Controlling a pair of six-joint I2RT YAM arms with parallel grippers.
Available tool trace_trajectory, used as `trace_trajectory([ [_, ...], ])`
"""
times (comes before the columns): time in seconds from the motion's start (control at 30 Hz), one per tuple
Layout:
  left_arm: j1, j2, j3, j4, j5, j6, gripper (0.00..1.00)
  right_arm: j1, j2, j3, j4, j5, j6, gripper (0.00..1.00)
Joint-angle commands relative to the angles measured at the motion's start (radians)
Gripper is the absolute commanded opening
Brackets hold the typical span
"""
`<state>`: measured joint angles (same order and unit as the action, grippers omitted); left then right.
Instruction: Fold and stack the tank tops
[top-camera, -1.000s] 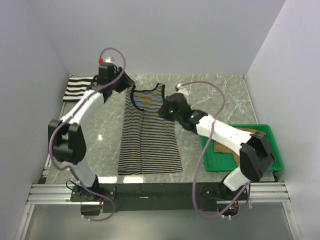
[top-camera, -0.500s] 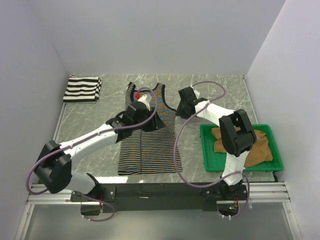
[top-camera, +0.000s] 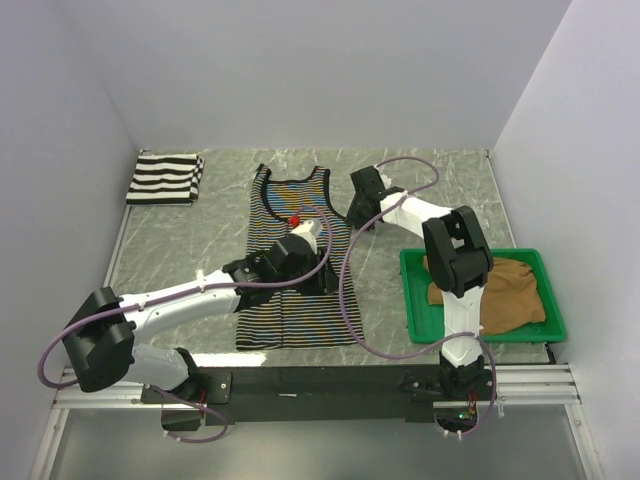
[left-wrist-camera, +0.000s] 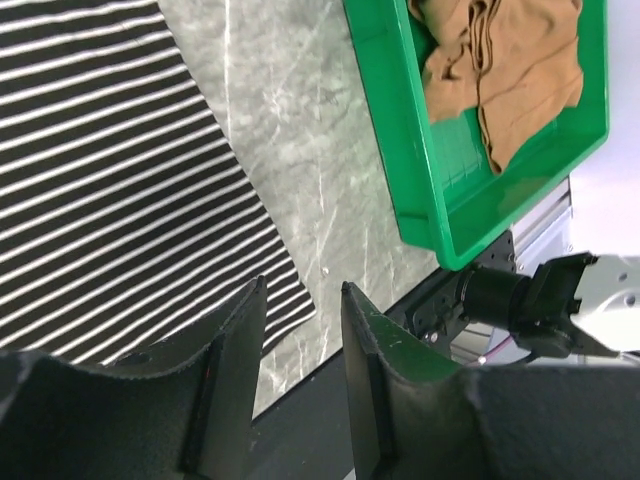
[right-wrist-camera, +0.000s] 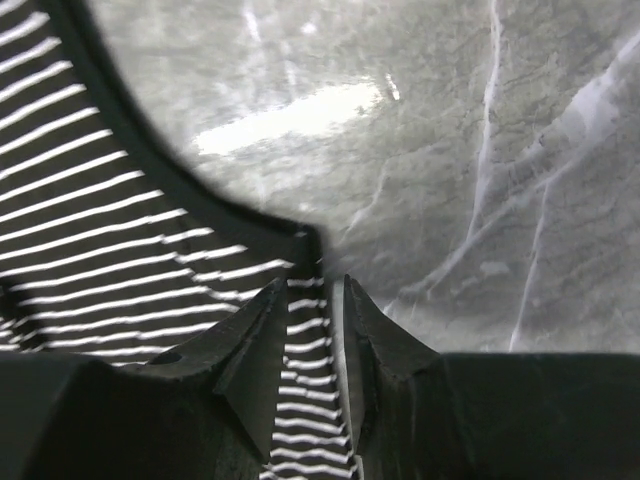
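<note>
The thin-pinstripe tank top (top-camera: 298, 255) lies flat and unfolded in the middle of the table. My left gripper (top-camera: 325, 278) hovers over its right side, open and empty. In the left wrist view, that gripper (left-wrist-camera: 303, 290) hangs above the top's near right corner (left-wrist-camera: 110, 180). My right gripper (top-camera: 350, 214) sits low at the top's right armhole. In the right wrist view, its jaws (right-wrist-camera: 315, 290) stand a little apart, straddling the top's side edge (right-wrist-camera: 100, 250). The wide-striped top (top-camera: 165, 178) lies folded at the far left. The tan top (top-camera: 505, 295) lies crumpled in the tray.
A green plastic tray (top-camera: 412, 300) sits at the near right and also shows in the left wrist view (left-wrist-camera: 385, 150). White walls enclose the marble table on three sides. A black rail runs along the near edge.
My left arm swung from the far left corner to over the pinstripe top and then came nearer. My right gripper moved right and down to the top's armhole edge.
</note>
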<state>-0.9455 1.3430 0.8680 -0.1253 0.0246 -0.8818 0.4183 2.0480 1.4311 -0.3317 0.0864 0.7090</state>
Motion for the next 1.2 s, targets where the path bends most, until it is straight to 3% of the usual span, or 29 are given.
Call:
trace_trajectory([
  [0.0, -0.039, -0.025, 0.012, -0.003, -0.049, -0.009, 0.41, -0.01, 0.04, 0.064, -0.024, 0.021, 0.001, 0.35],
  [0.17, -0.104, -0.01, -0.021, 0.022, -0.055, -0.045, 0.41, -0.019, 0.049, 0.036, 0.011, 0.018, 0.021, 0.22],
  [0.3, -0.16, 0.053, -0.02, 0.033, -0.078, -0.054, 0.41, -0.024, -0.008, -0.04, 0.065, 0.035, 0.047, 0.01],
  [0.73, -0.334, 0.206, 0.045, -0.037, -0.221, -0.12, 0.45, -0.053, -0.267, -0.455, 0.305, -0.034, 0.19, 0.0],
  [0.93, -0.403, 0.246, 0.072, -0.108, -0.276, -0.169, 0.41, -0.065, -0.267, -0.463, 0.31, -0.053, 0.19, 0.0],
  [1.17, -0.476, 0.306, 0.134, -0.211, -0.345, -0.2, 0.45, -0.073, -0.267, -0.445, 0.296, -0.062, 0.176, 0.0],
])
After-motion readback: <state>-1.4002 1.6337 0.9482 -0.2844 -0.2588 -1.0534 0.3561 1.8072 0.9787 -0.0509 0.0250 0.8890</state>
